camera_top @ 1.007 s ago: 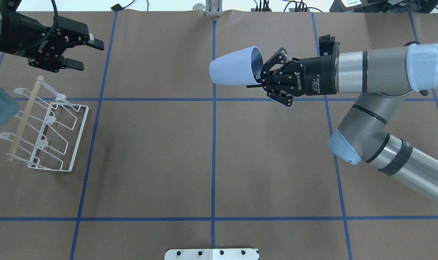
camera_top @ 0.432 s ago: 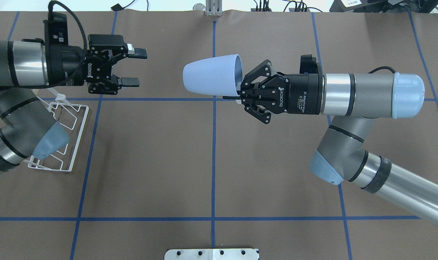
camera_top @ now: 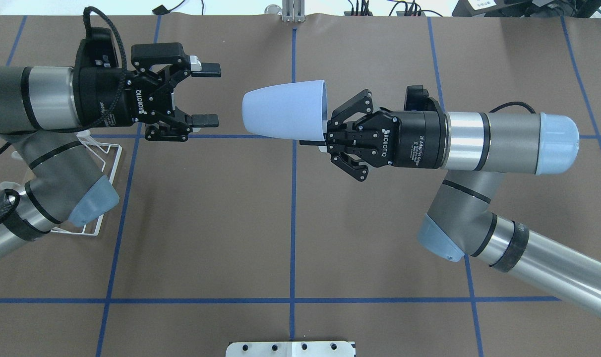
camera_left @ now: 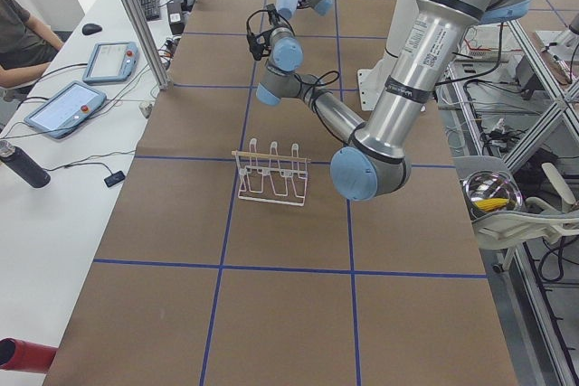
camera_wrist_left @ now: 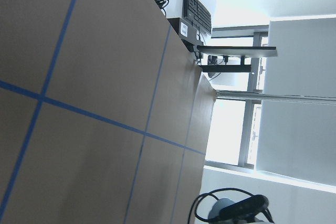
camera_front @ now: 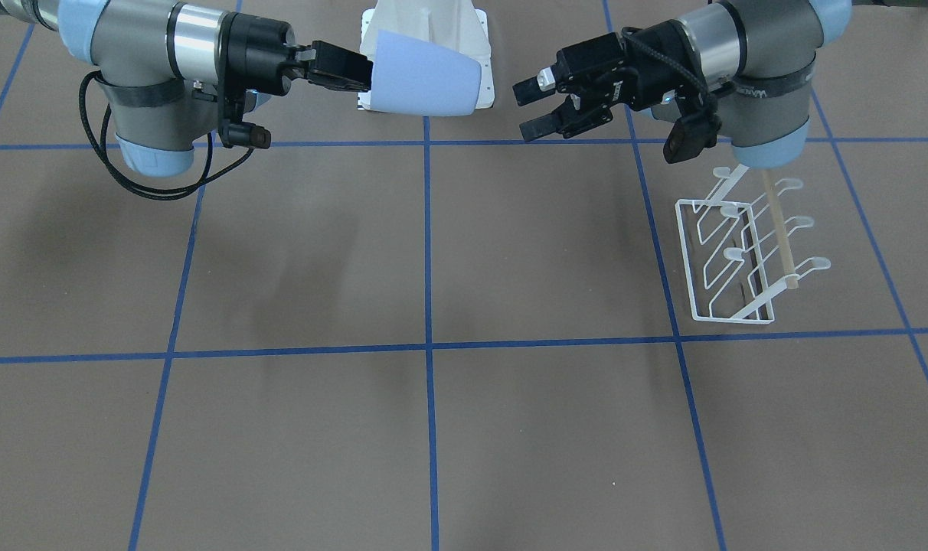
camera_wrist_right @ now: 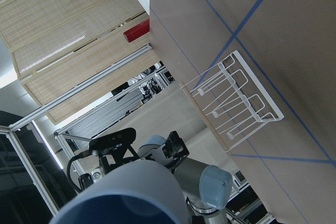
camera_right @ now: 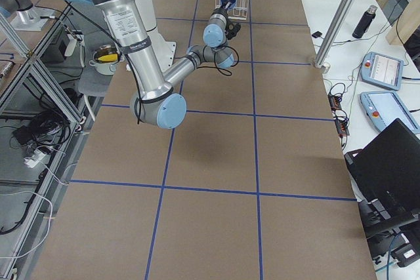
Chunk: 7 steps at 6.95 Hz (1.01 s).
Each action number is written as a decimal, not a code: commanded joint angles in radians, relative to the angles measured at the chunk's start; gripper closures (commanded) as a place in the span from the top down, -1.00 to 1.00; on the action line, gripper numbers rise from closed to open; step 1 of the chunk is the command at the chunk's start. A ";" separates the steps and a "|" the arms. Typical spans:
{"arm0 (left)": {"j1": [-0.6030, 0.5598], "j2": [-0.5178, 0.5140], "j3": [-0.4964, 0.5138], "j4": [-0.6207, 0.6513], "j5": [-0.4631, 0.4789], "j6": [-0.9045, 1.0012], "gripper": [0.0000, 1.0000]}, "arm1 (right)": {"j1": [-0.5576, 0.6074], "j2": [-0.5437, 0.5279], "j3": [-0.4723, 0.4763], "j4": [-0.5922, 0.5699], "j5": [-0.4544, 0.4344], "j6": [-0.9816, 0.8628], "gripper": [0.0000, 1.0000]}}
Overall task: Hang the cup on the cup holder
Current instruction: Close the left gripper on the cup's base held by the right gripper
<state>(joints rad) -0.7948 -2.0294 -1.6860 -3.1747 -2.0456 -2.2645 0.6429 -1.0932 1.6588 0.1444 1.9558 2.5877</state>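
Brown gridded table [camera_top: 206,223], perhaps bamboo blinds [camera_wrist_right: 68,19]

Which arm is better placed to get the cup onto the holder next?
Left, likely: the left tool is open, facing the cup, and the cup holder stands on that side. The right tool grips the cup's rim, far from it.

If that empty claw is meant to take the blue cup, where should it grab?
Probably grip the cup near its closed, narrower end, coming head-on with the open left gripper. It lies sideways, that end pointing at that gripper, while the right gripper pinches the rim.
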 commanded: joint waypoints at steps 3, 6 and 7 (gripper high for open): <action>0.091 -0.009 0.008 -0.139 0.114 -0.070 0.95 | -0.046 0.004 -0.004 0.090 -0.055 0.035 -1.00; 0.107 -0.035 0.008 -0.140 0.114 -0.092 0.95 | -0.066 0.012 -0.004 0.090 -0.071 0.034 -1.00; 0.114 -0.041 0.008 -0.140 0.114 -0.092 0.95 | -0.069 0.010 -0.004 0.090 -0.071 0.034 -1.00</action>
<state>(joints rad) -0.6898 -2.0616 -1.6786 -3.3145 -1.9319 -2.3543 0.5787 -1.0830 1.6552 0.2345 1.8867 2.6217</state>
